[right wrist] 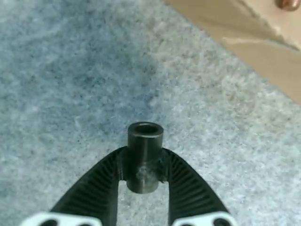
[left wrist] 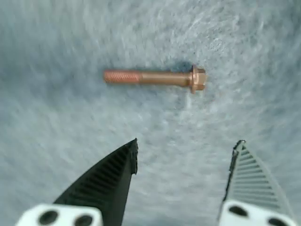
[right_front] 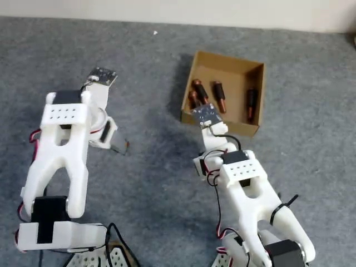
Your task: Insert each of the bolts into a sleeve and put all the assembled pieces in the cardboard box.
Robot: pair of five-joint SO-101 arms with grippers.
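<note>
1. Underneath everything, grey carpet (right_front: 156, 183) covering the table.
2. On the left side of the high view, the left arm (right_front: 61, 150), white, stretched away from its base over the carpet and well apart from the box.
3. On the right side, the right arm (right_front: 250, 194), also white, pointing toward the box, with its wrist just short of the near wall.
4. Beyond the right arm, the cardboard box (right_front: 228, 58), square and open-topped, flat on the carpet; in the right wrist view, a corner of the same box (right wrist: 263, 52) near the gripper but not touching it.
5. Left gripper (left wrist: 187, 143): jaws spread wide, nothing between them, poised above the carpet.
6. Right gripper (right wrist: 143, 157): jaws drawn in narrow and clamped on the sleeve, over bare carpet beside the box.
7. Inside the box, several assembled pieces (right_front: 219, 97), dark sleeves with copper ends, lying on the box floor, one apart near the far-right wall.
8. Past the left gripper's tips, a copper bolt (left wrist: 153, 77), flat on the carpet, crosswise to the jaw gap, touching neither jaw.
9. Between the right gripper's jaws, the dark sleeve (right wrist: 145, 141), pinched at its lower half, open bore facing the wrist camera, bore empty.
</note>
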